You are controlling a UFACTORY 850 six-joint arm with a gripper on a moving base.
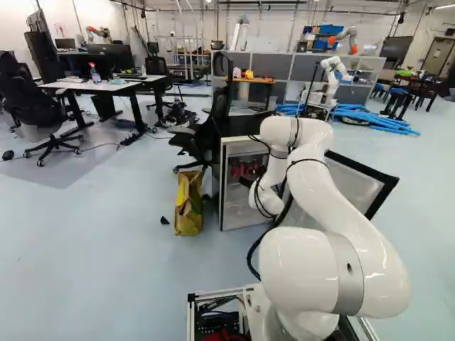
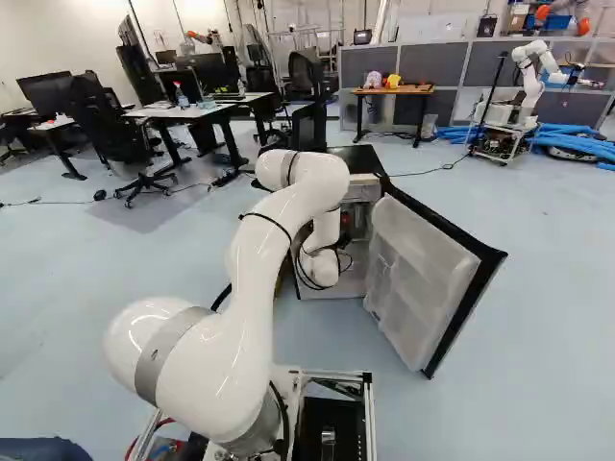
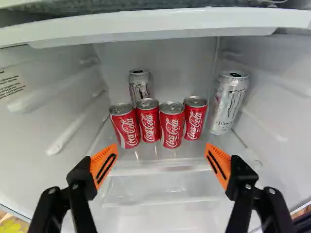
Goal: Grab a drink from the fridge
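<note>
Fridge (image 1: 245,128) open, centre of left base view. Gripper (image 1: 249,180) at its opening, fingers (image 3: 103,166) spread, holding nothing. Wrist view: four red cans (image 3: 172,127) ahead, silver can (image 3: 140,86) behind, another silver can (image 3: 228,103) beside.

Fridge (image 2: 351,157) upright, open; black top, pale interior. 12 o'clock = its back wall. Door (image 2: 413,264) swung to 4. Four small red cans (image 3: 171,127), upright, closely rowed on shelf. Silver can (image 3: 139,87) at their 11, base hidden. Taller silver can (image 3: 228,102), upright, at their 3.
</note>
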